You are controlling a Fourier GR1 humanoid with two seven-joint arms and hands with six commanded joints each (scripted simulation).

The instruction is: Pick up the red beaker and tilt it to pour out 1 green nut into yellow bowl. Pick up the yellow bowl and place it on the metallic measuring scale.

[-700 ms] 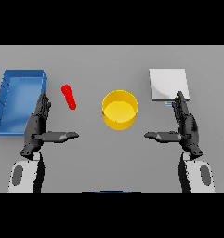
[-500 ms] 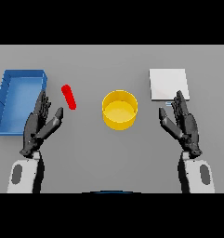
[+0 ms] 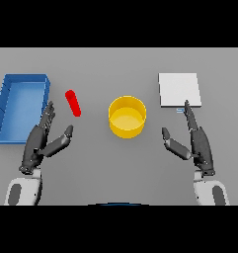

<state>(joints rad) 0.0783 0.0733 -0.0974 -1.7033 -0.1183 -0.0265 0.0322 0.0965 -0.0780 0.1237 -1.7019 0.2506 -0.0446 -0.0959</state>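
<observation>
Both hands have turned since the earlier frames: thumbs that pointed inward now lie closer to the palms, and the left hand (image 3: 41,141) is still about where it was. Its fingers are straight and relaxed, holding nothing, their tips just below and left of the red beaker, which sits tilted on the table (image 3: 115,64) beside the blue tray (image 3: 7,106). The right hand (image 3: 195,141) is likewise spread and empty, its fingertips almost at the lower edge of the scale (image 3: 178,90).

Largest first: the grey table is flat and bare between things, so there is room to reach. The tray's wall stands close to the left of the beaker, so the left hand should probably come in from below and the right, wrapping the beaker near its middle. The bowl (image 3: 127,116) sits centre, well apart from the beaker, so a lift and carry comes before tilting. No nut is visible from here.
</observation>
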